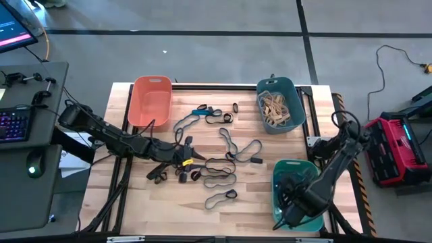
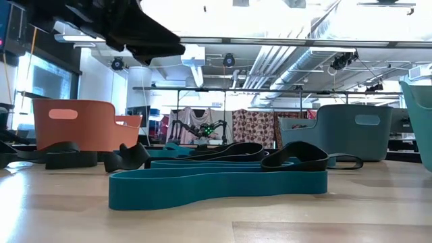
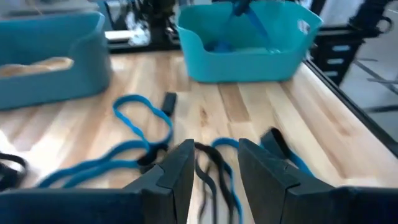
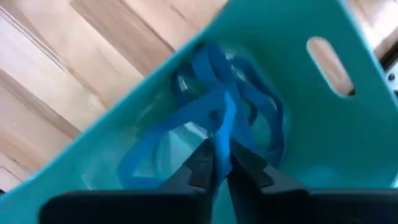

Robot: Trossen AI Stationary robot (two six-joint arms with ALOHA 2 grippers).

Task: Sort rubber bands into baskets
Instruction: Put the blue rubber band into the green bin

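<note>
Three baskets stand on the wooden table: an orange one (image 1: 150, 101) at the far left, a dark teal-blue one (image 1: 280, 104) holding tan rubber bands (image 1: 275, 108), and a lighter green one (image 1: 297, 192) at the near right. Blue and black rubber bands (image 1: 219, 165) lie loose mid-table. My right gripper (image 4: 219, 163) points down into the green basket (image 4: 292, 118), shut on a blue band. My left gripper (image 3: 214, 171) is well above the loose bands (image 1: 183, 162), open, with a black band (image 3: 210, 167) lying between and ahead of its fingers. My right gripper pinches one strand of a blue rubber band (image 4: 222, 134) between its two fingertips, coming from above and pointing down. The band hangs below the fingers inside the green basket, and its lower loops rest among other blue bands (image 4: 186, 81) on the basket's floor.
A long blue band (image 3: 143, 127) and a small black piece (image 3: 168, 101) lie ahead of my left gripper. In the low view a teal band (image 2: 216, 185) lies close in front, with black bands (image 2: 297, 156) behind it. Bare wood shows along the table's near edge.
</note>
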